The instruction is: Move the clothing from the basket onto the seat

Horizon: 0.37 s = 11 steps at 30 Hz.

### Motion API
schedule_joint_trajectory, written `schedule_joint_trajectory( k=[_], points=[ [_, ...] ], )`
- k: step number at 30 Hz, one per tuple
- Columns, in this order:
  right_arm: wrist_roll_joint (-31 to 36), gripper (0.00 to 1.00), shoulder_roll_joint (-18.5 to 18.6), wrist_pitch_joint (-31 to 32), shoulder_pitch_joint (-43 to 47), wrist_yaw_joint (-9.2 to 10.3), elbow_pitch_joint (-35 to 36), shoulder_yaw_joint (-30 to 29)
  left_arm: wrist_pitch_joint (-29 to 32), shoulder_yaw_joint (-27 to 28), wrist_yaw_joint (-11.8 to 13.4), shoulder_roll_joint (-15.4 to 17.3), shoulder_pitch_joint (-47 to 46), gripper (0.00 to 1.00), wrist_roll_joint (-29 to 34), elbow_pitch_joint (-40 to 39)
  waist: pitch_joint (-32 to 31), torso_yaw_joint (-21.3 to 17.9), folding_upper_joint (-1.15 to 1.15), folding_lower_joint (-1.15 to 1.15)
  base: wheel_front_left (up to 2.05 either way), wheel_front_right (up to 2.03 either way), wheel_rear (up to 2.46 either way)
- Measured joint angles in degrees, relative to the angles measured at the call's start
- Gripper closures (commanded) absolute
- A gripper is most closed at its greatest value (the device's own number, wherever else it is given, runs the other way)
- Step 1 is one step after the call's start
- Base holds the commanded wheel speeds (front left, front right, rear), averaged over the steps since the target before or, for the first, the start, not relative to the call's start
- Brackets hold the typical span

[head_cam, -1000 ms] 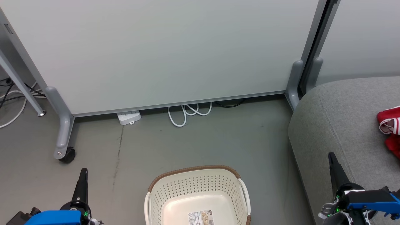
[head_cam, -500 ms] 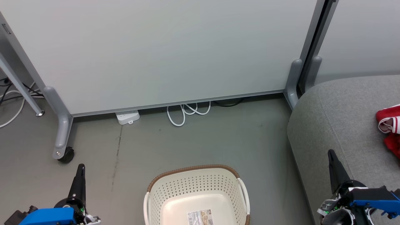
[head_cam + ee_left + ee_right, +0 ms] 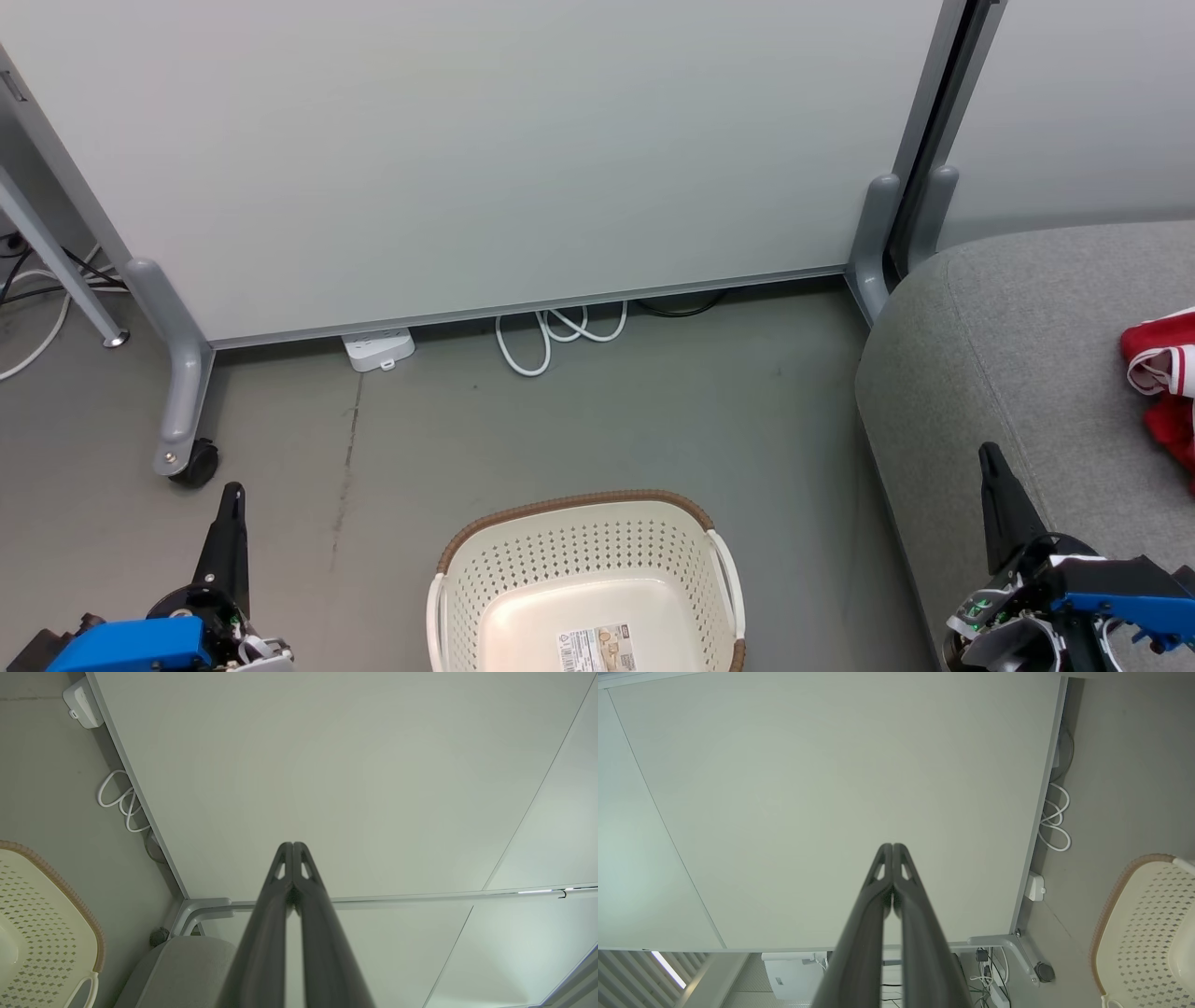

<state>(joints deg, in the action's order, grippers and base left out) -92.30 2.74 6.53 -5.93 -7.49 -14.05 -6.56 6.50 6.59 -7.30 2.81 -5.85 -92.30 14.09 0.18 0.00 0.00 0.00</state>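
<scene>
While the left gripper point(image 3: 232, 495) and the right gripper point(image 3: 989, 455) hover with fingers pressed together, the basket point(image 3: 569, 504) sits between them. The clothing point(image 3: 1158, 373) lies on the seat point(image 3: 990, 355) — beyond the right gripper, to its right.

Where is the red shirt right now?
In the head view, the red clothing lies on the grey seat at the far right edge, beyond the right gripper, apart from the basket.
</scene>
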Motion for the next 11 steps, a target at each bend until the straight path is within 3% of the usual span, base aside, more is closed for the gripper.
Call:
schedule_joint_trajectory(
  k=[11],
  points=[
    [0.0, 1.00, 0.0, 0.0, 0.0, 0.00, 0.0, 0.0, 0.0, 0.0, 0.0, 0.0, 0.0, 1.00, 0.0, 0.0, 0.0, 0.0, 0.00, 0.00, 0.00, 0.00, 0.00]
  ],
)
